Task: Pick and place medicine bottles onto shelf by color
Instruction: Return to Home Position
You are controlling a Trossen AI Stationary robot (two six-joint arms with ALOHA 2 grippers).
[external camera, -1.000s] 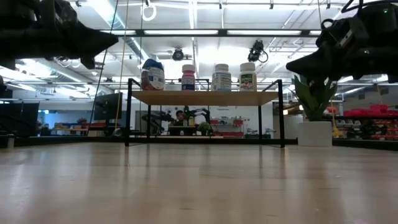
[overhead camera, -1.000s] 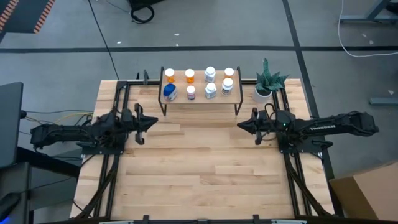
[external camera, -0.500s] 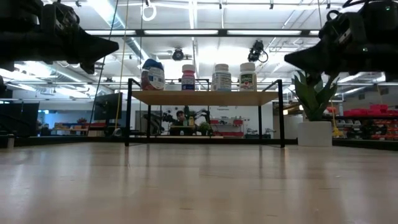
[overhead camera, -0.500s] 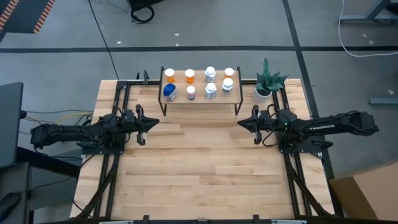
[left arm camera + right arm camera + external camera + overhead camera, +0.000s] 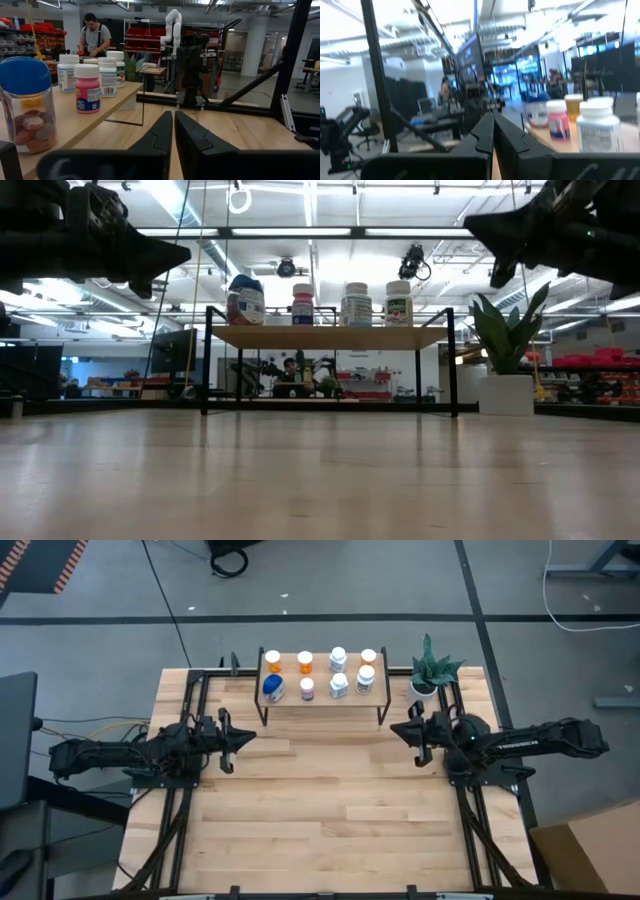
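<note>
The shelf (image 5: 322, 698) stands at the table's far middle on black legs (image 5: 204, 360). Several medicine bottles stand upright on it: orange ones (image 5: 273, 661) at the back left, white ones (image 5: 339, 686) to the right, a blue one (image 5: 273, 688) and a pink one (image 5: 307, 689) in front. My left gripper (image 5: 250, 735) hovers shut off the shelf's left near corner, with its fingers (image 5: 165, 131) together. My right gripper (image 5: 393, 730) hovers shut off the shelf's right near corner, raised above the table (image 5: 470, 222).
A potted green plant (image 5: 432, 675) stands right of the shelf, close behind my right gripper. Black frame rails (image 5: 190, 700) run along the table's left and right sides. Bare wood (image 5: 320, 800) spreads between the arms and toward the near edge. A person (image 5: 95, 35) stands beyond the table.
My right gripper has risen and drawn back a little toward the table's right and far side, nearer the plant, staying shut. The bottles and the shelf have not moved.
</note>
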